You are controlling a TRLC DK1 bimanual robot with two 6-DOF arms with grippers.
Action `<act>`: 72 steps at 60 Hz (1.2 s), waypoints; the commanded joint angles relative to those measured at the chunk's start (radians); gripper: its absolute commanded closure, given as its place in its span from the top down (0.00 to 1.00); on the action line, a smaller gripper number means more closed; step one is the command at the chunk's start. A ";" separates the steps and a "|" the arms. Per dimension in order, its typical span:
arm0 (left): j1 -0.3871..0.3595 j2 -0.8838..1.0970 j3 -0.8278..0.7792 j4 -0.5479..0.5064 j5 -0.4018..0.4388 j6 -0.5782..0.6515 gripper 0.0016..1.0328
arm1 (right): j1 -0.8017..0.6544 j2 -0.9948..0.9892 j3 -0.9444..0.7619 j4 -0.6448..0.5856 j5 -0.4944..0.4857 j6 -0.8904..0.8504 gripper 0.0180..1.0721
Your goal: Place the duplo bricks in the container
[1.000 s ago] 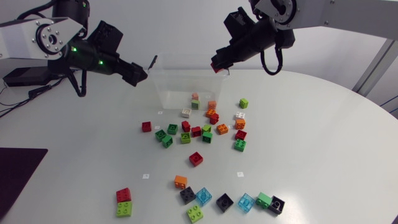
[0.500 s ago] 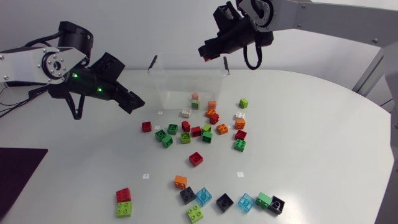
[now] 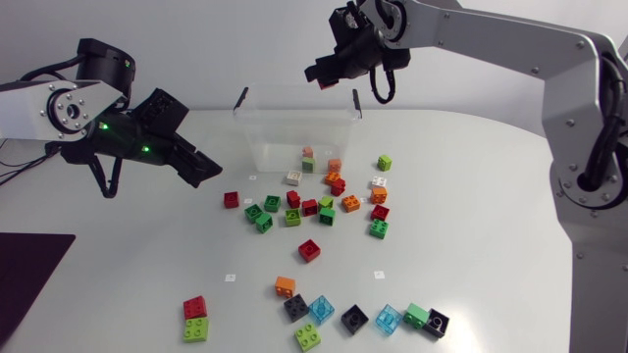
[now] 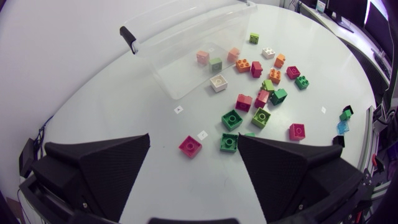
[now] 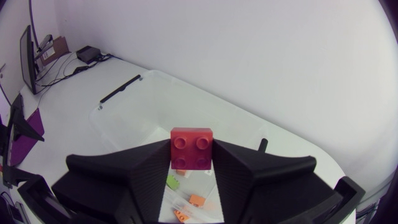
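A clear plastic container stands at the back middle of the table, with a few bricks on its floor. My right gripper hangs above its far rim. In the right wrist view that gripper is shut on a red brick, with the container below. Many loose duplo bricks lie in front of the container. My left gripper hovers open to the left of them. A red brick lies on the table below its empty fingers.
A second row of bricks lies near the table's front edge, with a red brick just behind a green one at the front left. Small white markers dot the table. A dark mat lies at the left edge.
My right gripper has carried the red brick left and back, over the container's far side. My left gripper has swung forward and left, away from the container.
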 commanded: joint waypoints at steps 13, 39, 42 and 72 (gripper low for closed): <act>0.011 -0.026 -0.047 -0.015 0.007 0.041 0.95 | -0.001 0.042 0.149 -0.193 0.020 0.077 0.95; 0.048 0.122 -0.066 0.008 0.044 0.184 0.95 | -0.086 -0.151 -0.092 -0.338 0.017 0.104 0.95; 0.048 0.149 -0.068 0.022 0.046 0.210 0.95 | -0.094 -0.170 -0.141 -0.317 0.017 0.100 0.95; 0.072 0.360 -0.025 0.116 0.145 0.431 0.95 | -0.152 -0.240 -0.400 -0.165 0.017 0.087 0.95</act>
